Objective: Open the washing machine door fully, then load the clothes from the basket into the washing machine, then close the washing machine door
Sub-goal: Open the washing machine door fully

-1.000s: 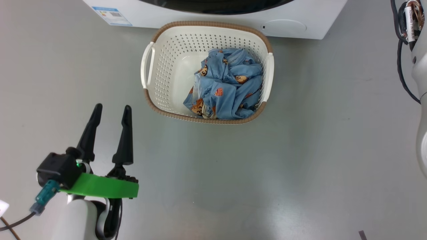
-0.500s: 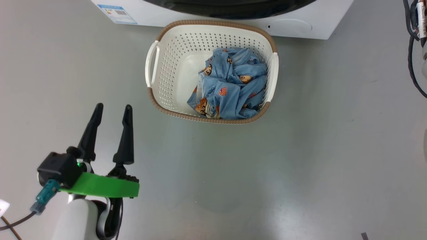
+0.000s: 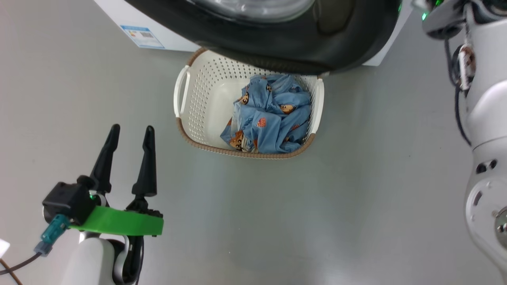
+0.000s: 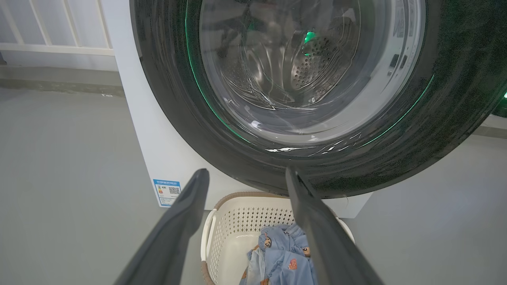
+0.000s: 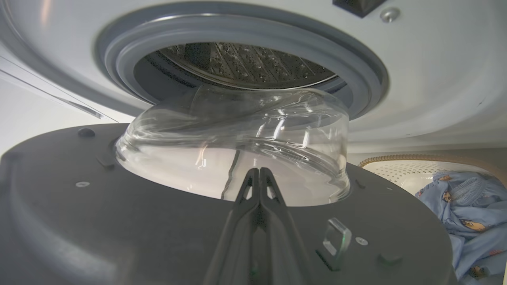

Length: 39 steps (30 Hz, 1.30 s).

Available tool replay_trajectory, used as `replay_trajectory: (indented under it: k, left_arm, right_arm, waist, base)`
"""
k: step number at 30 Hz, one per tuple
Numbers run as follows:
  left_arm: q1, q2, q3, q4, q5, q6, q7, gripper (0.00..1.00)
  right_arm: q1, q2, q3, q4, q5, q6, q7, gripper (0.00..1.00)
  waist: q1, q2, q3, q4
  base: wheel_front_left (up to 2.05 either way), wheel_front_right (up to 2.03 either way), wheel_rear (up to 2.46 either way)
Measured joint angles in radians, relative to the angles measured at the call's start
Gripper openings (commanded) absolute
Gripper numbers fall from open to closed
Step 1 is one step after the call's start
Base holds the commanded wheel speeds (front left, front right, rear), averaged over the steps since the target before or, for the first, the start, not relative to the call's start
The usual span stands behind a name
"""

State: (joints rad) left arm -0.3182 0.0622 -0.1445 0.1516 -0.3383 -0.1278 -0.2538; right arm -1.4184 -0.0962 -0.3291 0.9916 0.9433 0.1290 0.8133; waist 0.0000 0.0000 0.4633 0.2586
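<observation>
The washing machine door (image 3: pixel 285 43), black-rimmed with a glass bowl (image 5: pixel 237 150), stands swung out from the white washing machine (image 4: pixel 138 130) and overhangs the far rim of the basket (image 3: pixel 190 114). The crumpled blue clothes (image 3: pixel 269 114) lie in the basket's right half. In the right wrist view my right gripper (image 5: pixel 259 171) is shut on nothing. It lies along the door's grey inner face (image 5: pixel 99 221), tips at the foot of the glass bowl, below the grey gasket (image 5: pixel 368 79) and steel drum (image 5: pixel 245 63). My left gripper (image 3: pixel 132 127) hangs open over the floor, left of and nearer than the basket.
Grey floor (image 3: pixel 277 221) spreads around the basket. A blue energy label (image 3: pixel 142 36) marks the machine's lower left corner. My pale right arm (image 3: pixel 487 130) with dangling cables stands along the right edge. A white railing (image 4: pixel 51 27) runs behind the machine's left side.
The door has swung out from the machine's front and now covers the basket's far rim. The head view has shifted, and my right arm fills more of its right edge. My left gripper is unchanged.
</observation>
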Motion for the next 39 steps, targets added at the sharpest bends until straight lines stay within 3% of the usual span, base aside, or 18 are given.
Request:
replay_trajectory:
  k: [11, 17, 24, 39]
  left_arm:
    - [0.043, 0.004, 0.001, 0.002, 0.010, 0.000, 0.000, 1.00]
    - [0.077, 0.012, 0.003, 0.004, 0.012, 0.000, 0.000, 1.00]
    - [0.114, 0.019, 0.010, 0.004, 0.031, 0.000, 0.000, 1.00]
    - [0.155, 0.019, 0.023, 0.007, 0.046, 0.000, 0.000, 1.00]
  right_arm:
    - [0.208, 0.011, 0.161, -0.170, 0.188, 0.000, 0.220, 0.00]
    - [0.331, 0.017, 0.283, -0.239, 0.274, 0.000, 0.267, 0.00]
    - [0.441, 0.016, 0.444, -0.330, 0.404, 0.000, 0.259, 0.00]
    - [0.537, 0.012, 0.794, -0.370, 0.691, 0.000, 0.086, 0.00]
  waist:
    - [0.0000, 0.0000, -0.081, -0.011]
    - [0.0000, 0.0000, -0.128, -0.017]
    - [-0.0001, 0.0000, -0.172, -0.025]
    - [0.0000, 0.0000, -0.241, -0.022]
  base:
    - [0.00, 0.00, 0.00]
    - [0.00, 0.00, 0.00]
    - [0.00, 0.00, 0.00]
    - [0.00, 0.00, 0.00]
